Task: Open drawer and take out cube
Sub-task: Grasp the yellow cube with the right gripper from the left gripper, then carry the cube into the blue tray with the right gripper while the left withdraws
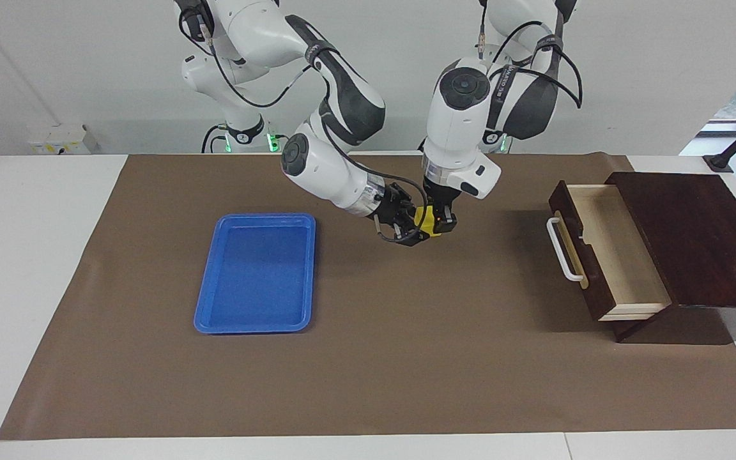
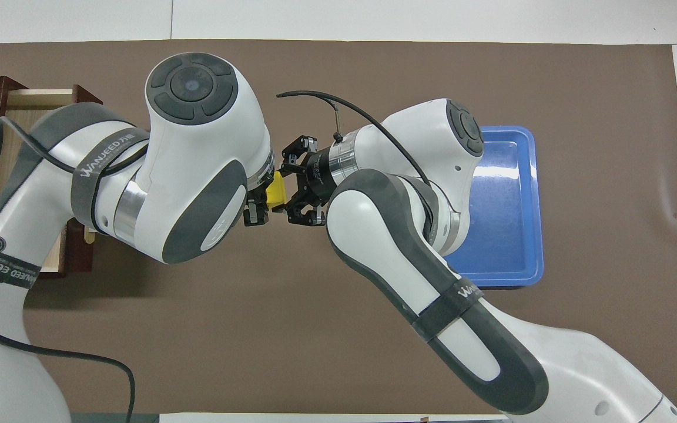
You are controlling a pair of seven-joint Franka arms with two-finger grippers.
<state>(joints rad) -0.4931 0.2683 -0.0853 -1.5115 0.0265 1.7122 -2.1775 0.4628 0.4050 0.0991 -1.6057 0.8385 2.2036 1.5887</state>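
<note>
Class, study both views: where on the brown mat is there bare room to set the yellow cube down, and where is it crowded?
Bare mat lies between the blue tray and the open drawer, and along the edge farthest from the robots. It is crowded mid-table, where the left gripper and right gripper meet at the cube in the air.

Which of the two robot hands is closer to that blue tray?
Right. The right gripper hangs over the mat between the blue tray and the left gripper, both meeting at the yellow cube.
</note>
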